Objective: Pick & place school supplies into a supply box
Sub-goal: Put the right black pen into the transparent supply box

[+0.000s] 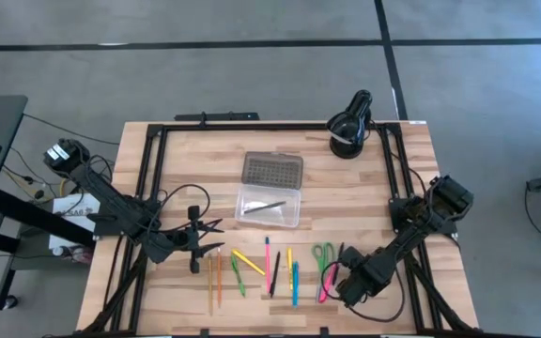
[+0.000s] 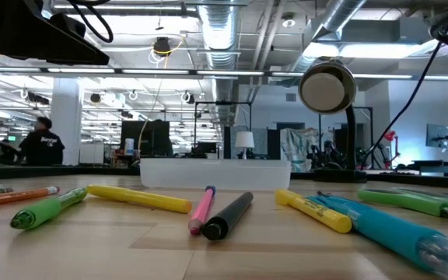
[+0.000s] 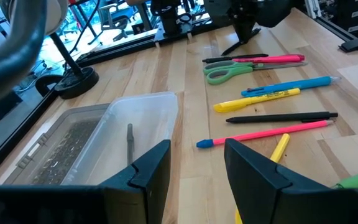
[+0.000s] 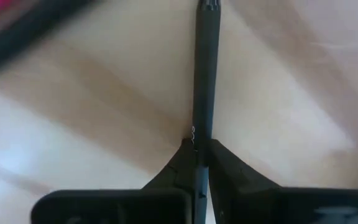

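Note:
The school supplies lie in a row near the table's front edge: orange pencils (image 1: 212, 282), a green marker (image 1: 237, 272), yellow (image 1: 249, 261), pink (image 1: 268, 263) and blue (image 1: 295, 282) pens, and green scissors (image 1: 322, 253). The supply box (image 1: 269, 205) stands open behind them, with its dotted lid (image 1: 272, 169) laid back and one dark pen inside. My left gripper (image 3: 194, 155) hovers open to the left of the box, near the pencils (image 1: 209, 237). My right gripper (image 1: 343, 274) points down at the row's right end, shut on a black pen (image 4: 202, 74). My right gripper pinches the black pen's barrel (image 4: 202, 127) between its two fingertips, coming steeply from above. The pen runs on past the fingers to its far end (image 4: 207, 6); the fingers hide the part behind them. I cannot tell whether it is lifted off the table.
A black round lamp (image 1: 348, 127) stands at the back right corner. Black frame rails (image 1: 148, 178) run along the table's left, right and far sides. Bare wood lies between the box and the lamp.

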Robot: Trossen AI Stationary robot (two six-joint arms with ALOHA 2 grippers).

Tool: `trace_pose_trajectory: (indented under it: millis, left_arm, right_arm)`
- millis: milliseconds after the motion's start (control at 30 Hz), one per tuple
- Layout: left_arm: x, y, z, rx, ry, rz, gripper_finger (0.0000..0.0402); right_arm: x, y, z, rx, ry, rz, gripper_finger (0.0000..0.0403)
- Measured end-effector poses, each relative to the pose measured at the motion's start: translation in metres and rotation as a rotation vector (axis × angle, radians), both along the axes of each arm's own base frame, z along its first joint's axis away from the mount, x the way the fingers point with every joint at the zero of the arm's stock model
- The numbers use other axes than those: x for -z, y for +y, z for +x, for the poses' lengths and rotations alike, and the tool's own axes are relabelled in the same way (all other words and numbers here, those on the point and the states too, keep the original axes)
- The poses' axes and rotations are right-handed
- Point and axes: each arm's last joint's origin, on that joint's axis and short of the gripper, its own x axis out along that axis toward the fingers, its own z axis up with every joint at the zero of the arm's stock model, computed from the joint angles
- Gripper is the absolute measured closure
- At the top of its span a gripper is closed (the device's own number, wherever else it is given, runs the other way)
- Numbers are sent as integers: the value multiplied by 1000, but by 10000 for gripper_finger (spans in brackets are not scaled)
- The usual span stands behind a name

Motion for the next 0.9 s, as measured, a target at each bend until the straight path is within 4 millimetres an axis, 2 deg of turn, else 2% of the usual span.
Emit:
trace_pose_trajectory:
  millis: [233,400,533,633,767,900]
  left_arm:
    - [0,0,0,0,0,0,255]
    - [0,0,0,-7,-2,3,255]
    - [0,1,0,-42,-13,15,255]
    - [-1,2,0,-61,-19,21,255]
    - [-1,2,0,-66,-21,23,255]
    - [-1,2,0,-67,-21,23,255]
  right_arm:
    - [-25,-3,-3,-3,103,-129,390]
    - [-48,-3,7,-59,58,-200,392]
    - [-67,-11,27,-150,-34,-271,390]
    - [-80,-23,49,-261,-140,-331,390]
    - [-90,-49,83,-385,-245,-388,391]
    - [-92,-81,119,-484,-349,-387,387]
